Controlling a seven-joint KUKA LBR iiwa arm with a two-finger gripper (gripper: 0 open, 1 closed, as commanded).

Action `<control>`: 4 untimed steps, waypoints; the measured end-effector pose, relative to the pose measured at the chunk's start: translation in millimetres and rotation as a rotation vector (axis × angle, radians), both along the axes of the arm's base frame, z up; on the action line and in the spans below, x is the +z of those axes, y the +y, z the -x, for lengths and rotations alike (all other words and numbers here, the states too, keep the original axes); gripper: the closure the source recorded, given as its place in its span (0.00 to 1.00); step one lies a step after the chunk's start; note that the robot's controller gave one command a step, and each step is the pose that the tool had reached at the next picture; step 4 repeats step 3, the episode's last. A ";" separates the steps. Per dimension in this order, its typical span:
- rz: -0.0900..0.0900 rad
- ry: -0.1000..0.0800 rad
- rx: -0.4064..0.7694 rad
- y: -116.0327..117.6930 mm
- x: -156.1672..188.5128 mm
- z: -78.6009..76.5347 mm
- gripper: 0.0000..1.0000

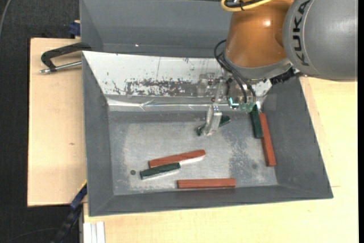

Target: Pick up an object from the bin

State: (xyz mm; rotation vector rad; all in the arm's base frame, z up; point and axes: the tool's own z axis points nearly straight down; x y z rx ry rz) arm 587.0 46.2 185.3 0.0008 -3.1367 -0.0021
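Observation:
My gripper (pixel 212 124) hangs near the back wall of the bin, right of the middle. A short dark green stick (pixel 200 131) sits crosswise at its tip, sticking out on both sides, and the gripper is shut on it. To the right, a red-brown bar (pixel 268 147) lies along the right wall with a dark green bar (pixel 256 123) beside its upper end. Below the gripper, on the bin floor, a red-brown and white stick (pixel 177 158) lies beside a dark green stick (pixel 160 171).
Another red-brown bar (pixel 206 183) lies flat near the front wall. The arm with its orange cover and cables reaches in from the upper right, over the back right corner. The back left part of the floor is bare grey metal.

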 end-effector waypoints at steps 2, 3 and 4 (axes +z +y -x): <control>-0.001 -0.007 -0.016 -0.6 -114.7 42.5 1.00; -0.002 -0.019 -0.018 19.4 31.7 23.5 1.00; -0.002 -0.019 -0.018 19.4 31.7 23.5 1.00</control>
